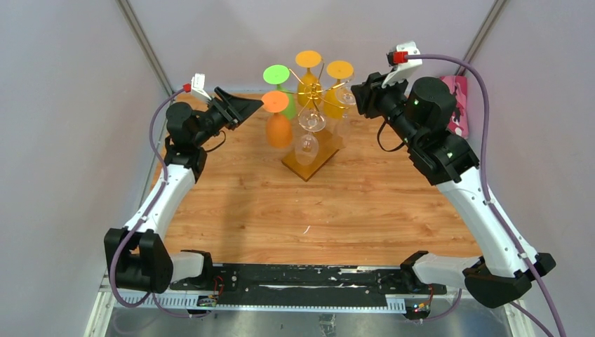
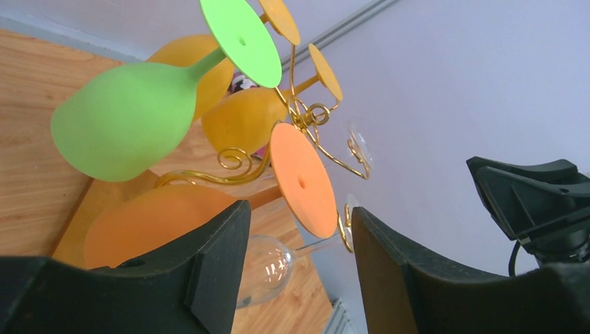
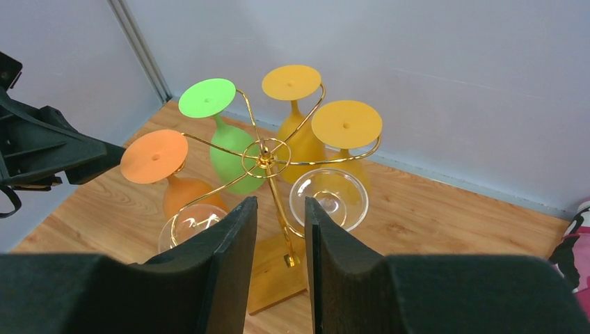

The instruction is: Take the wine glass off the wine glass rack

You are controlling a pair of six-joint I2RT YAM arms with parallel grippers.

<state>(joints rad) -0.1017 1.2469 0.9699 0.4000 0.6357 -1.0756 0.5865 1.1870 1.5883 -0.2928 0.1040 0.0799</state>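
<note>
The wine glass rack (image 1: 298,165) stands at the back middle of the table, with its gold wire arms (image 3: 265,157) holding several upside-down glasses. An orange wine glass (image 1: 279,130) hangs on the left arm, next to a green one (image 2: 125,129), two yellow ones (image 3: 346,124) and clear ones (image 3: 328,198). My left gripper (image 2: 299,212) is open, level with the orange glass's foot (image 2: 303,181), whose lower edge lies between the fingertips with the stem by the left finger. My right gripper (image 3: 280,202) hovers to the right of the rack, jaws narrowly open and holding nothing.
A pink object (image 1: 459,105) lies at the table's back right, behind the right arm. Grey booth walls close in on the back and both sides. A clear glass (image 2: 268,268) hangs low, just beyond the left gripper's fingers.
</note>
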